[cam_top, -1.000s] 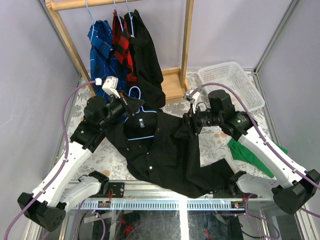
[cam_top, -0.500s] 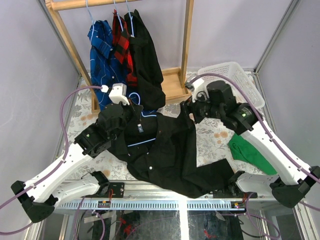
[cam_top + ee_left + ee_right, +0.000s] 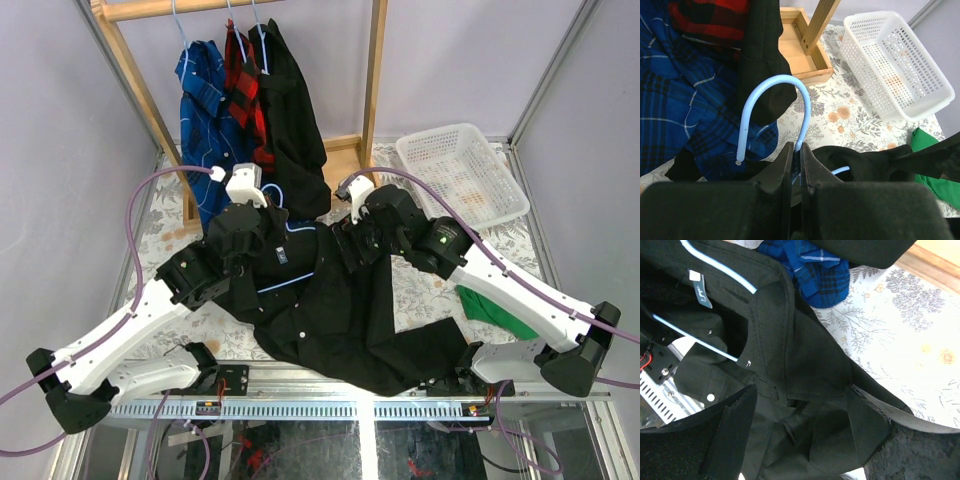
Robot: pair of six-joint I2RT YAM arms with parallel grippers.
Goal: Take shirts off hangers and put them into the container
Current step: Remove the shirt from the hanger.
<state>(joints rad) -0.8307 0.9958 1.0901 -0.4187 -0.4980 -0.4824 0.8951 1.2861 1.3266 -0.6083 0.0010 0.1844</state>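
A black shirt [image 3: 340,310] lies spread on the table with a light-blue hanger [image 3: 775,85] still inside its collar. My left gripper [image 3: 799,150] is shut on the hanger's neck just below the hook, at the shirt's collar [image 3: 265,215]. My right gripper [image 3: 802,400] hovers open over the shirt's right shoulder and collar fold [image 3: 345,243], with cloth between the fingers but not pinched. The hanger's wire [image 3: 720,265] shows inside the collar. A blue plaid shirt [image 3: 205,110], a red-and-black one [image 3: 243,90] and another black one [image 3: 290,120] hang on the rack. The white container [image 3: 462,170] stands at the back right.
The wooden rack [image 3: 375,80] and its base [image 3: 345,170] stand at the back, just behind the left gripper. A green cloth [image 3: 495,305] lies on the table under the right arm. The hanging blue plaid's hem [image 3: 815,270] reaches down beside the spread shirt.
The right gripper has opened slightly wider and swung left toward the collar. The left gripper has turned almost in place with the hanger neck in its grip.
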